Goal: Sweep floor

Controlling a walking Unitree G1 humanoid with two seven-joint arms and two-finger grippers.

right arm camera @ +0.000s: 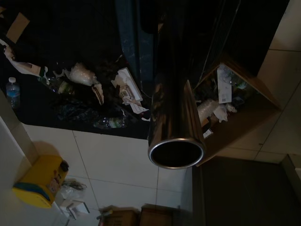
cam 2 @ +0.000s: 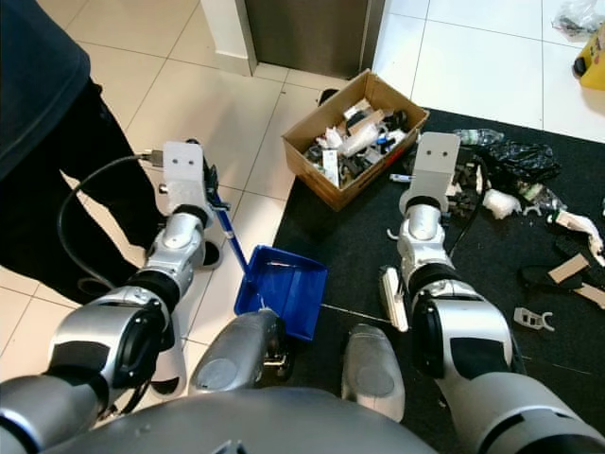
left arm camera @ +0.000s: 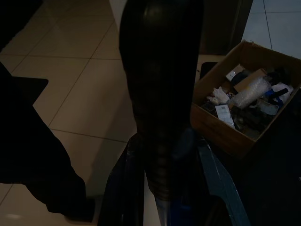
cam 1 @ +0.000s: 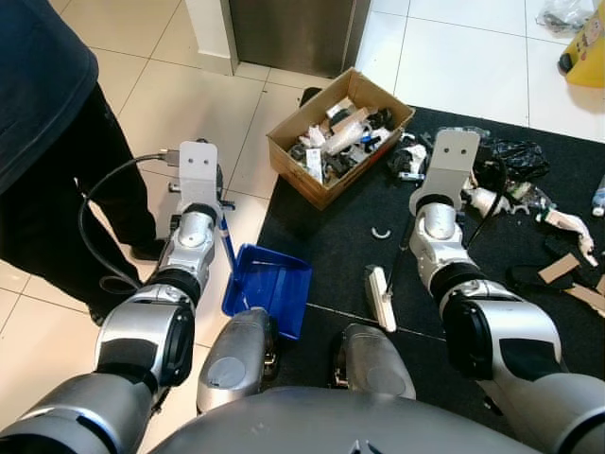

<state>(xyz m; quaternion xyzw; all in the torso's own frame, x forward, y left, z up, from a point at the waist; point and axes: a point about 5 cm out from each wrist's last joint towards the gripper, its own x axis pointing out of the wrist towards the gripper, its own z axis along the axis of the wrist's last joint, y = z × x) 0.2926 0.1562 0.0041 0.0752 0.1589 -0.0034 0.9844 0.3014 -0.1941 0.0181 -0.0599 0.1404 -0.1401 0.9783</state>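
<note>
At the left jaws, hidden beneath the wrist's white plate: no telling whether spread or pressed together, though reached there by the thin blue handle rising from the dustpan (cam 1: 269, 284). Same doubt at the right jaws (too dark in the wrist view), with a polished metal tube (right arm camera: 176, 127) running alongside, its open end round and hollow, probably the shaft of the white brush head (cam 1: 381, 298) lying on the black mat (cam 1: 331, 236).

To do this step well, probably: keep the pan's lip flat at the seam between mat and tile floor (cam 1: 189, 95), and draw the brush toward it in short strokes rather than flicks. Worth pressing harder on the mat's napped pile, apt to snag light scraps; easier going on the glossy tile.

Farther out: hard blue plastic pan, shallow and wide-mouthed, just beside the robot's feet. Crumpled wrappers, cardboard offcuts (cam 1: 567, 270) and dark film strewn across the mat. Beyond, a stiff-walled cardboard box (cam 1: 298, 180) heaped with rubbish, and a person's dark trousers (cam 1: 57, 189) near the left arm.
</note>
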